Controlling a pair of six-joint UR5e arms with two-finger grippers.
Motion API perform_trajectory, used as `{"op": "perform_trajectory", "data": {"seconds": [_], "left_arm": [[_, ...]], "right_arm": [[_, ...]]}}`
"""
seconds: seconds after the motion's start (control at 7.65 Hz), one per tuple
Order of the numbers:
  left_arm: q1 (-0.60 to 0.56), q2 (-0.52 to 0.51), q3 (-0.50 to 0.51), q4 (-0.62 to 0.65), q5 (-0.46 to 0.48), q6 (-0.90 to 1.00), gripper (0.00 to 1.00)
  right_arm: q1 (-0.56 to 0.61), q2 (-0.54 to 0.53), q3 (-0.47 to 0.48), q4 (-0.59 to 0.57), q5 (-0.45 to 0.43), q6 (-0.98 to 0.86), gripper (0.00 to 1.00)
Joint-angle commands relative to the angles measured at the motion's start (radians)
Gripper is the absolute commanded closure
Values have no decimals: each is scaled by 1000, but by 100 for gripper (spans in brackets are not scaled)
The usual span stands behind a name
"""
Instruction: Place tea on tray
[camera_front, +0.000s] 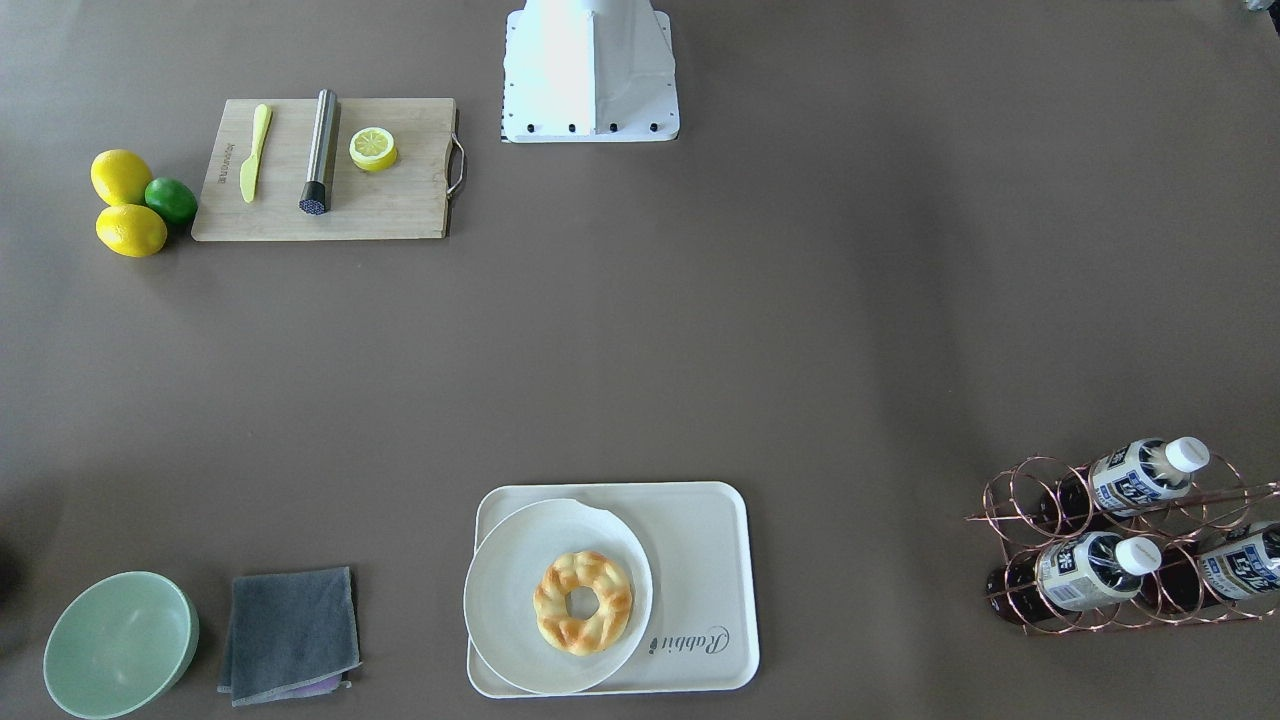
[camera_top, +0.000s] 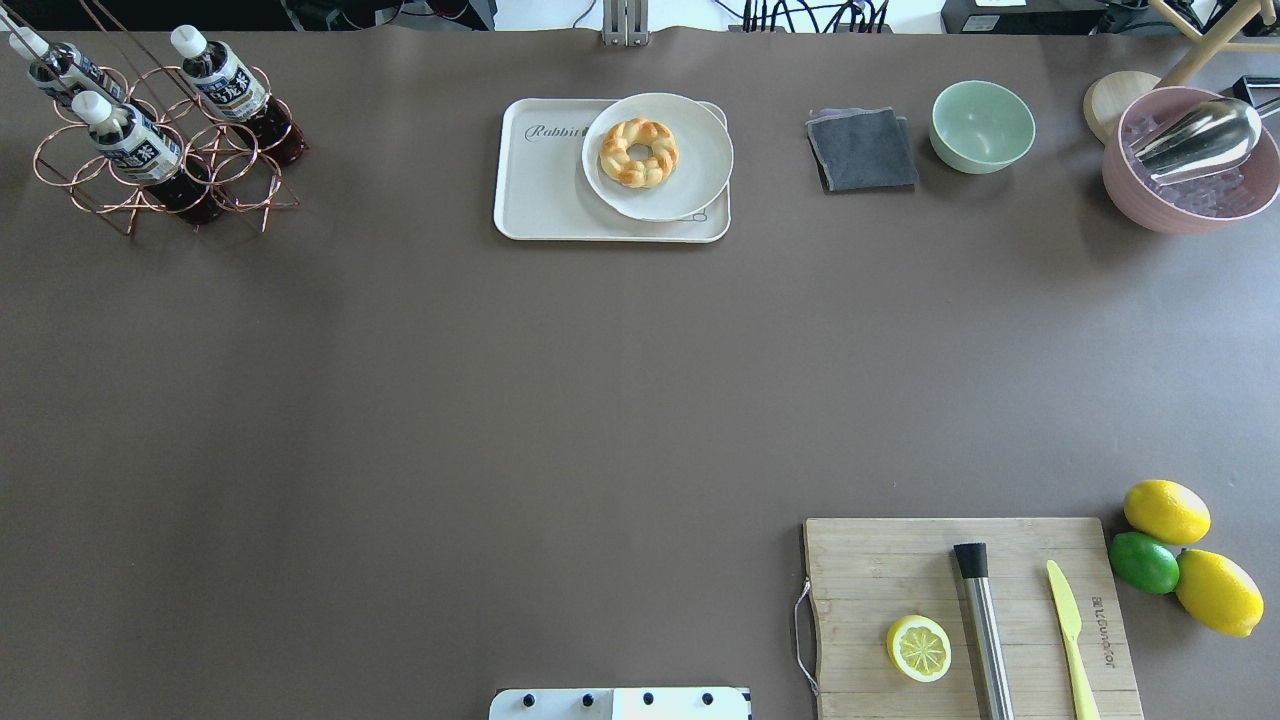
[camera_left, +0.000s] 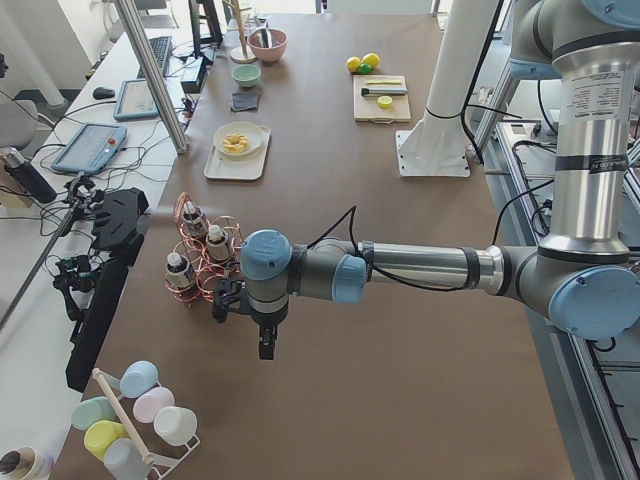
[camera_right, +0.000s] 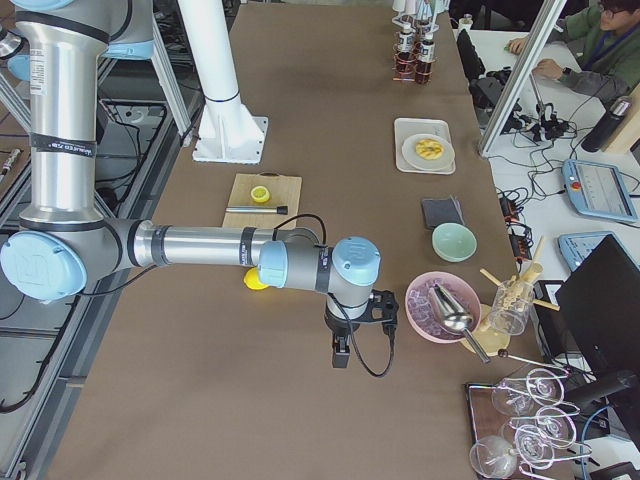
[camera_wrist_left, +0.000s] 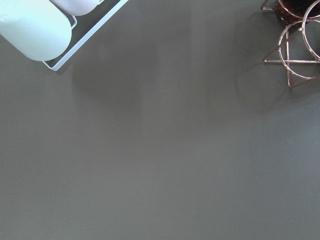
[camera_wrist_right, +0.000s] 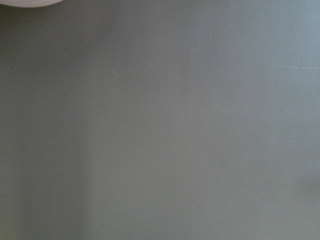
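On my overhead feed the tray (camera_top: 545, 190) sits mid-way along the far edge of the tabletop (camera_top: 500, 400) — a plate (camera_top: 700, 172) rests on its right part, a ring pastry (camera_top: 640, 152) on that. Far left, a wire rack (camera_top: 240, 190) holds three tea bottles (camera_top: 135, 145). Right of the tray come a cloth (camera_top: 862, 150), then a bowl (camera_top: 982, 125). Near right I see a cutting board (camera_top: 880, 570) carrying, left to right, a lemon half (camera_top: 918, 648), a metal bar (camera_top: 985, 630) and a knife (camera_top: 1070, 625) — two lemons (camera_top: 1165, 510) and a lime (camera_top: 1143, 562) lie just beside it.
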Motion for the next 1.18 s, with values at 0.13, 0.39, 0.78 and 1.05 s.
{"op": "perform_trajectory", "data": {"seconds": [0.13,0.39,0.78,1.05], "left_arm": [[1,-3,-18,-3,53,1,2],[12,-3,-16,-1,53,1,2],[13,-2,-15,3,41,1,2],[13,14,-18,-3,39,1,2]], "right_arm": [[0,0,0,-1,0,0,0],[0,0,0,-1,0,0,0],[0,0,0,1,1,-1,0],[0,-1,0,-1,1,-1,0]]}}
